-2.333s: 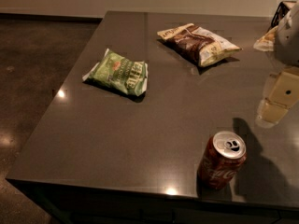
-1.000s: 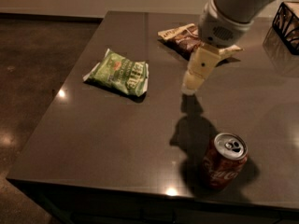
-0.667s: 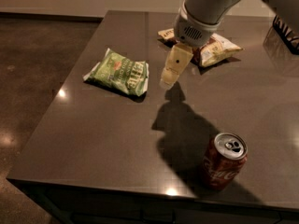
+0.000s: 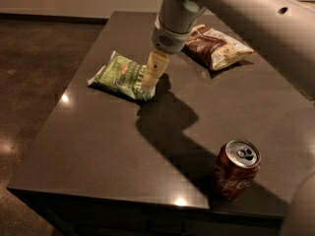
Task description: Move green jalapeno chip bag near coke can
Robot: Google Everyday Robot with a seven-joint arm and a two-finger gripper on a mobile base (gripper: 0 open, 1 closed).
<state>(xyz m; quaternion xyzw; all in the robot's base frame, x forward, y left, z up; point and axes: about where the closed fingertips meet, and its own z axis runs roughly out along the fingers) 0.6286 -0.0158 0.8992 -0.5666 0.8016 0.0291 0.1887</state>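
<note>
The green jalapeno chip bag [image 4: 120,76] lies flat on the left middle of the dark table [image 4: 98,146], light green with white lettering and a small red-orange logo. The coke can [image 4: 235,170] stands upright near the table's front right edge, silver top showing. My gripper [image 4: 154,73] hangs from the grey arm that enters from the upper right. Its cream fingers point down over the right end of the green bag, at or just above it.
A brown-and-cream chip bag [image 4: 216,46] lies at the back of the table, right of the gripper. The arm casts a dark shadow between the green bag and the can. The table's left and front edges drop to a dark floor [image 4: 34,82].
The arm has swept left across the table from the right side and come down. The gripper now sits over the green bag's right end. The bag and the can have not moved.
</note>
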